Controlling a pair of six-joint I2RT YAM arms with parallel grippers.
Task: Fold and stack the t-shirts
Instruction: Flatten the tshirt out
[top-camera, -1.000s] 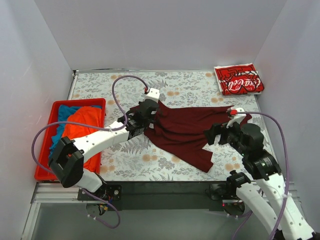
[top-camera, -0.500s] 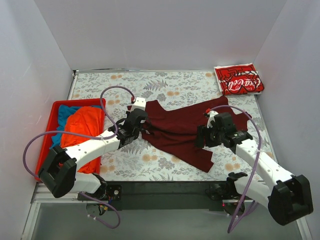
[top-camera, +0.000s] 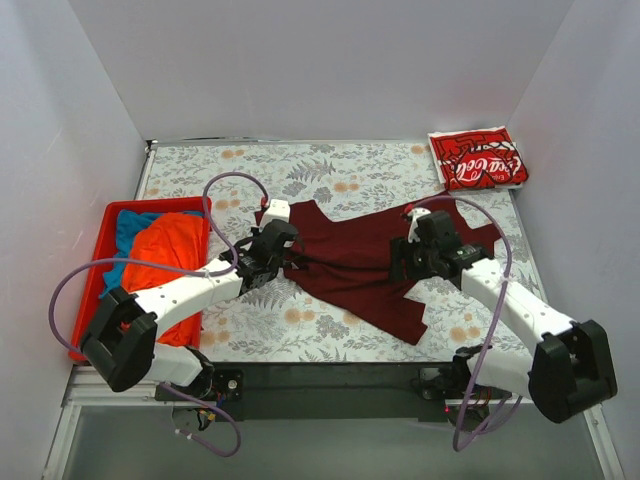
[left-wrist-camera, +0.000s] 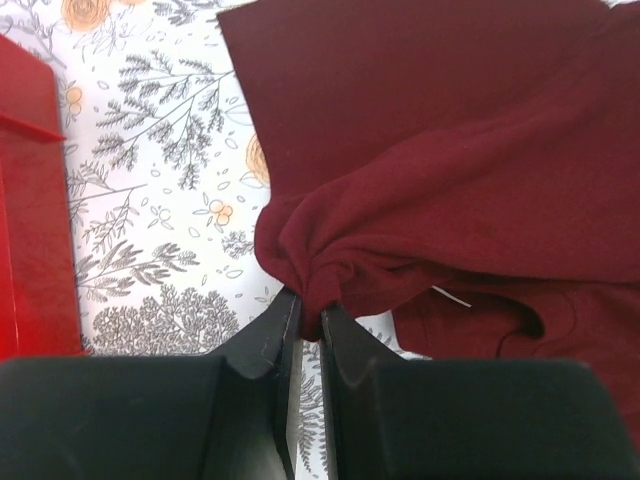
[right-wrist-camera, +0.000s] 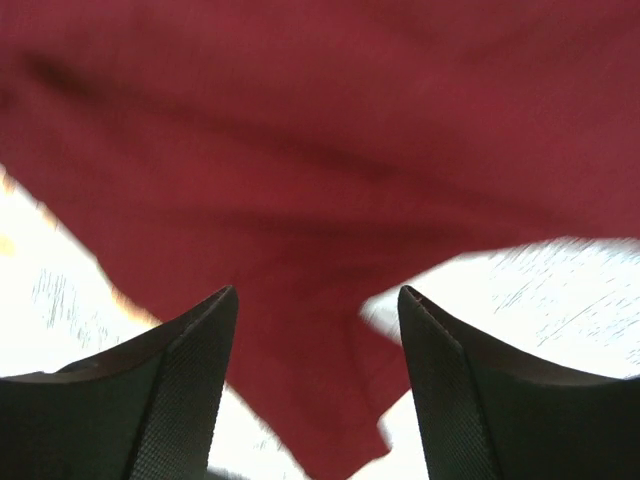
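Note:
A dark maroon t-shirt (top-camera: 360, 262) lies crumpled across the middle of the table. My left gripper (top-camera: 268, 252) is at its left edge, shut on a bunched fold of the maroon cloth (left-wrist-camera: 330, 262). My right gripper (top-camera: 405, 262) hovers over the shirt's right part, jaws wide open and empty, with maroon cloth (right-wrist-camera: 320, 180) below them. A folded red Coca-Cola t-shirt (top-camera: 477, 158) lies at the far right corner. An orange t-shirt (top-camera: 160, 262) and a blue one (top-camera: 128, 228) lie in the bin.
A red plastic bin (top-camera: 88, 330) stands at the left edge of the table and shows in the left wrist view (left-wrist-camera: 30, 220). White walls close the table in on three sides. The floral tablecloth (top-camera: 300, 170) shows at the back.
My right gripper has come down over the shirt's right part. My left gripper has pulled the shirt's left edge toward the near left.

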